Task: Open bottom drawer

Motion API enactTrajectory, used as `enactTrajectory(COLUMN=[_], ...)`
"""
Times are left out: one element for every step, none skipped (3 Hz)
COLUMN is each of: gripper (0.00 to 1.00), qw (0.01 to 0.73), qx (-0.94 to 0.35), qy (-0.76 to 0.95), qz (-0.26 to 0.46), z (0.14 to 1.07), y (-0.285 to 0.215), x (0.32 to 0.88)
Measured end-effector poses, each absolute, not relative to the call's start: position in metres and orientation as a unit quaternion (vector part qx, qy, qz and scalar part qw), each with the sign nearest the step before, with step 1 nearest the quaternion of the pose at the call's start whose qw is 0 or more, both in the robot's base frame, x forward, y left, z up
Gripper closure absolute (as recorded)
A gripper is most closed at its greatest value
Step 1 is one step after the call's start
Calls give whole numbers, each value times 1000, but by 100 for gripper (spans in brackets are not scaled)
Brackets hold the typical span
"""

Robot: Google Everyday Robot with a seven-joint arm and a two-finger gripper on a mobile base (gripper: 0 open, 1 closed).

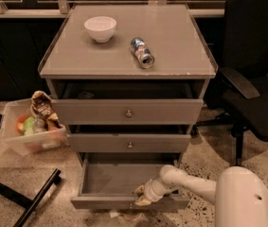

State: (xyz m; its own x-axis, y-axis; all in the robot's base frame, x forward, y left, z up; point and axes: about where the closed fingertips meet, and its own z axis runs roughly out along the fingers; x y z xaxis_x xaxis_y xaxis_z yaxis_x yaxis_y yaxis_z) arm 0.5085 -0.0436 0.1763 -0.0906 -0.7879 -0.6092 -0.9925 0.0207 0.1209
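Note:
The bottom drawer (pixel 105 201) is the lowest of three grey drawers in a grey cabinet. It stands pulled well out, and its plain grey inside (pixel 114 178) shows. My gripper (pixel 142 196) reaches in from the lower right on a white arm and sits at the middle of the drawer's front edge, where the knob is; the knob shows just left of its fingertips. The two drawers above, each with a small round knob (pixel 129 113), are pulled out only slightly.
A white bowl (pixel 100 28) and a can lying on its side (pixel 142 52) rest on the cabinet top. A clear bin of snacks (pixel 31 129) stands on the floor at left. A black office chair (pixel 254 79) stands at right. A black stand leg (pixel 34 200) crosses the lower left floor.

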Motion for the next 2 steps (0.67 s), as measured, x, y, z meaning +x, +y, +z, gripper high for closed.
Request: enactTrajectory(gripper=[58,35], qw=[191,185], qx=[-647,-652], qy=[688,682], qz=[268,276], z=[176,173], y=[-44,-41], x=[508,500])
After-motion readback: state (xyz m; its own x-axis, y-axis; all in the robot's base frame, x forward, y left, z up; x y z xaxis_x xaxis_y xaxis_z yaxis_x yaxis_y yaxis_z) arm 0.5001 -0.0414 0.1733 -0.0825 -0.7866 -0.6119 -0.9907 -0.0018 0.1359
